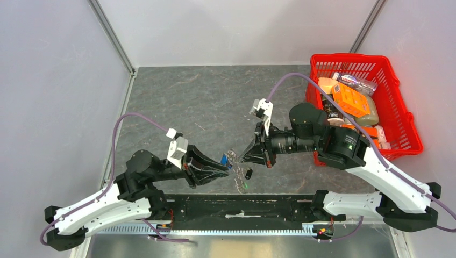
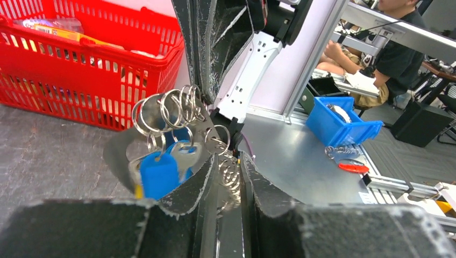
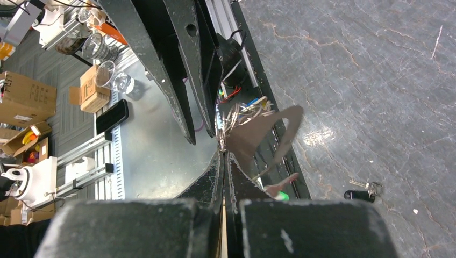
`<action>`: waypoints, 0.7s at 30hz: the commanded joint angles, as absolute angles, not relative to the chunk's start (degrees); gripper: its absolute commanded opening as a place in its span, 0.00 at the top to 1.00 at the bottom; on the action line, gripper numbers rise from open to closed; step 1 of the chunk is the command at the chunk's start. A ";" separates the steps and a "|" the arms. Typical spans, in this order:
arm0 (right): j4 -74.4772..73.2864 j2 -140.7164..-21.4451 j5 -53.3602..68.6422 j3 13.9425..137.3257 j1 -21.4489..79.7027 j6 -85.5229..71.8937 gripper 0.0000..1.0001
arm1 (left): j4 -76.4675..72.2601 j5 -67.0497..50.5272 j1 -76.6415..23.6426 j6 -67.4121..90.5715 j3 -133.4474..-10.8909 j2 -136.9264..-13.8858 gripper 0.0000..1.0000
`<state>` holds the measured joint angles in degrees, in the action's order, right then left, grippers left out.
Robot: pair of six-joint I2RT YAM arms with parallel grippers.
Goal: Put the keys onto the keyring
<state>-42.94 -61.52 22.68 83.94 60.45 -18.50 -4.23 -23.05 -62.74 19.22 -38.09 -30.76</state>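
**Top view.** The left claw (image 1: 227, 167) and right claw (image 1: 242, 157) meet tip to tip over the grey bench (image 1: 204, 102). The keyring (image 1: 232, 156) is between them, with a blue key (image 1: 223, 159) on its left side. A twisted chain runs from the keyring towards the near edge and ends in a green tag (image 1: 245, 185). A black key (image 1: 248, 173) lies on the bench just beside the right claw, apart from the keyring. A red basket (image 1: 406, 113) of packaged goods stands at the far right, partly hidden by the right arm; its labels are too small to read.

**Left wrist view.** The left claw (image 2: 229, 161) is narrowly parted, with the coiled chain in the gap; contact cannot be told. Several split rings of the keyring (image 2: 172, 110) fan out above the blue key (image 2: 158, 174). The right claw (image 2: 211, 99) comes down from above to the rings. The basket (image 2: 80, 70) fills the left background. A blue bin (image 2: 344, 126) and a seated person (image 2: 398, 48) are off the bench.

**Right wrist view.** The right claw (image 3: 225, 155) is closed on the edge of the keyring's flat loop (image 3: 263, 137). The fingers of the left claw (image 3: 203, 137) are beside the rings. The black key (image 3: 359, 194) rests on the bench at lower right. Cardboard boxes (image 3: 24, 99) are at the left, their print illegible.
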 commanded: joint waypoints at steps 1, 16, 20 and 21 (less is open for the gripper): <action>-40.11 -59.68 25.08 87.11 60.79 -18.52 1.00 | -9.64 -21.79 -62.76 19.56 -37.01 -29.03 0.72; -42.20 -59.72 31.14 90.40 60.75 -17.14 1.00 | -12.80 -18.09 -62.79 18.43 -35.65 -28.39 0.68; -40.88 -58.43 32.22 88.49 60.77 -17.19 1.00 | -16.39 -17.76 -62.82 19.54 -33.96 -27.57 0.66; -40.44 -58.00 32.58 87.92 60.78 -17.25 1.00 | -17.88 -17.99 -62.82 19.99 -33.54 -27.43 0.66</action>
